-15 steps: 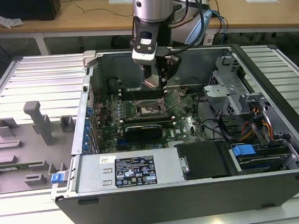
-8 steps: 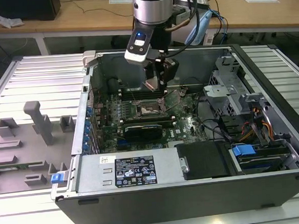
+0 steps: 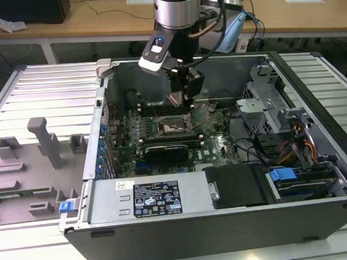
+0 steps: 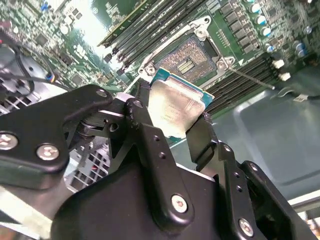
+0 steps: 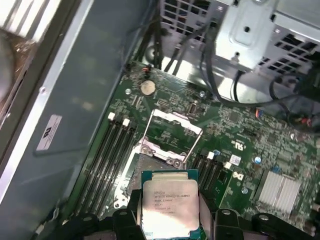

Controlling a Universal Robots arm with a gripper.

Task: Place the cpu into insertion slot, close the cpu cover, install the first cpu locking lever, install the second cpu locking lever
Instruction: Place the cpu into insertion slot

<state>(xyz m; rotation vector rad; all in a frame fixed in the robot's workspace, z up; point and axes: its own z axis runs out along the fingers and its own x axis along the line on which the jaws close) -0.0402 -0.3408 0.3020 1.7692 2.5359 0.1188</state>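
My gripper (image 3: 180, 97) is shut on the cpu (image 3: 175, 99), a small square chip with a silver-grey top. It hangs tilted inside the open computer case, a little above and behind the insertion slot (image 3: 172, 127). In the second wrist view the cpu (image 4: 175, 105) sits between two black fingers (image 4: 142, 120), apart from the open insertion slot (image 4: 192, 54) and its pale contact field. In the first wrist view the cpu (image 5: 170, 202) hides part of the insertion slot (image 5: 141, 167). The cpu cover (image 5: 176, 120) stands raised open beyond it.
A thin wire lever (image 4: 250, 77) stands free beside the socket. Memory slots (image 5: 107, 150) flank it. A long black card (image 3: 172, 148) lies in front, with the power supply (image 3: 148, 197) nearer. The drive cage (image 3: 261, 106) and cables fill the exterior view's right; a grey fixture tray (image 3: 27, 170) lies outside the case.
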